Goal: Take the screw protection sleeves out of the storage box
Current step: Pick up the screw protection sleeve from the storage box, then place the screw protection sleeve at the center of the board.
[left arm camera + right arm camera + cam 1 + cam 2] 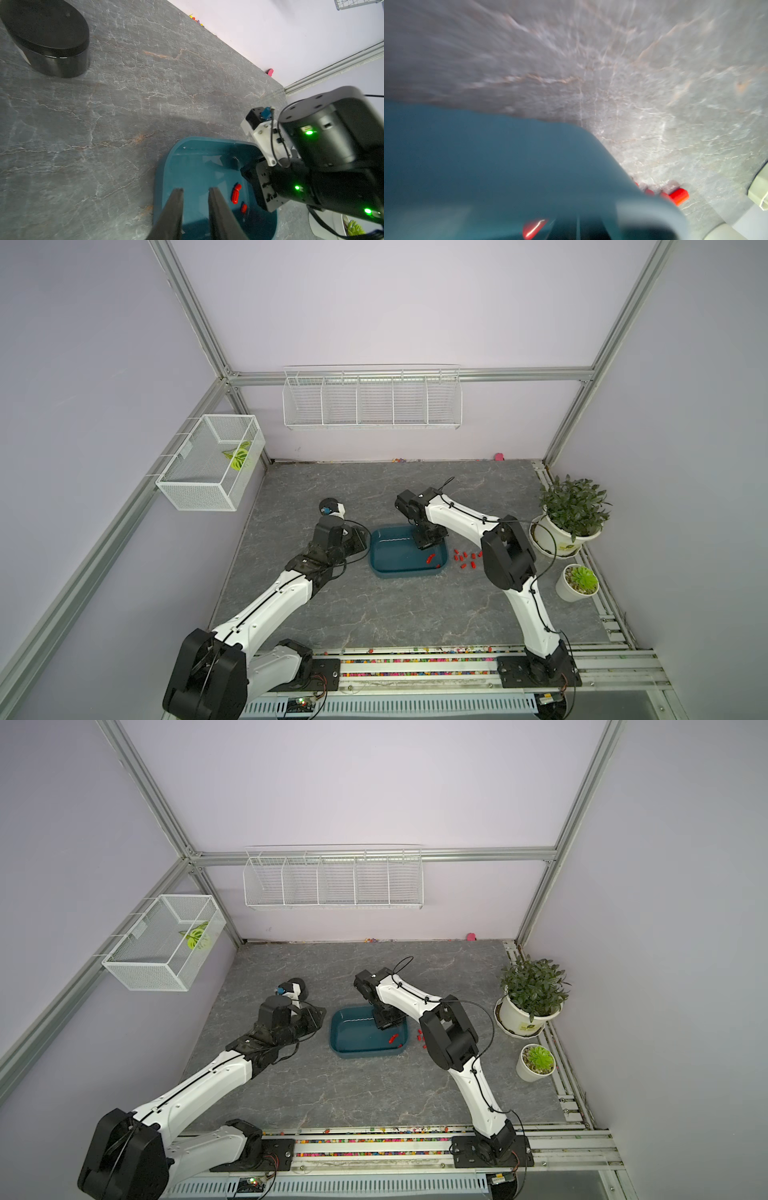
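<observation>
Right fingers (427, 548) closed together inside the box (395, 556), just beside the sleeves (430, 559) lying in it; none visibly gripped. Hazard: lifting empty, or flicking a sleeve aside. Left fingers (212, 193), slightly apart at the box edge, could nudge the box.

You've got a white wire mesh basket (195, 489) holding a green leaf (237, 456), a long white wire rack (372, 406), a leafy white-potted plant (571, 506), a small potted succulent (582, 578) and a squat black round cup (47, 37).

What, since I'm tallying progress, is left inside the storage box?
Three screw protection sleeves lie inside the storage box; the right gripper reaches into it too. The floor beneath that gripper is hidden, so more may lie there.
</observation>
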Robot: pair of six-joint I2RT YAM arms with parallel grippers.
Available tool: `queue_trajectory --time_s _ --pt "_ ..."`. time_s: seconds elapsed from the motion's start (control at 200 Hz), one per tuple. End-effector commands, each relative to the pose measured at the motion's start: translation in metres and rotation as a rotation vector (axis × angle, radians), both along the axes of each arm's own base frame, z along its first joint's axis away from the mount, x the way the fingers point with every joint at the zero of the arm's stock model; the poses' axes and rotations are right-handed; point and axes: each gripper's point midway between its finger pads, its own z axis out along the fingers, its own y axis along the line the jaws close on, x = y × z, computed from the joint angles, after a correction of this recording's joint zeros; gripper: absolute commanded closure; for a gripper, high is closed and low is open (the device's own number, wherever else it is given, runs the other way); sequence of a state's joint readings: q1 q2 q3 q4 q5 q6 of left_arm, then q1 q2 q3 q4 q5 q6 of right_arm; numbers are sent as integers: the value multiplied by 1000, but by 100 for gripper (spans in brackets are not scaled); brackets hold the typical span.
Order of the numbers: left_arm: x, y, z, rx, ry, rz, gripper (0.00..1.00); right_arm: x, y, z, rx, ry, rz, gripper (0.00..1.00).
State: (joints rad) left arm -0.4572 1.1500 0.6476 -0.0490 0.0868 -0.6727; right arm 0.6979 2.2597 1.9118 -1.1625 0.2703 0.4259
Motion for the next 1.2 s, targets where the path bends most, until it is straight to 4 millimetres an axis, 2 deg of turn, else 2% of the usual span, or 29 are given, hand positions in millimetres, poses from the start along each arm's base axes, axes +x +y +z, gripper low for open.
queue_trajectory --time_s 0.0,0.145,0.33,0.495,0.74,0.96,1.195 --pt "1 3 2 -4 -15 8 71 2 9 38 91 -62 19 91" --pt "1 2 0 -2 -11 7 71 0 13 56 138 -77 30 90" --pt "1 2 0 -1 -9 6 71 -6 5 78 160 -99 30 90" --pt "2 1 -1 -3 -8 3 71 -14 -13 92 180 -114 14 89" --pt "1 1 -3 -2 -3 5 72 -33 -47 100 225 -118 -20 88" --pt "1 2 -4 -1 0 10 71 -41 -77 91 263 -108 -81 88" --pt "4 0 -8 8 23 6 72 -46 -111 61 275 -74 -166 88"
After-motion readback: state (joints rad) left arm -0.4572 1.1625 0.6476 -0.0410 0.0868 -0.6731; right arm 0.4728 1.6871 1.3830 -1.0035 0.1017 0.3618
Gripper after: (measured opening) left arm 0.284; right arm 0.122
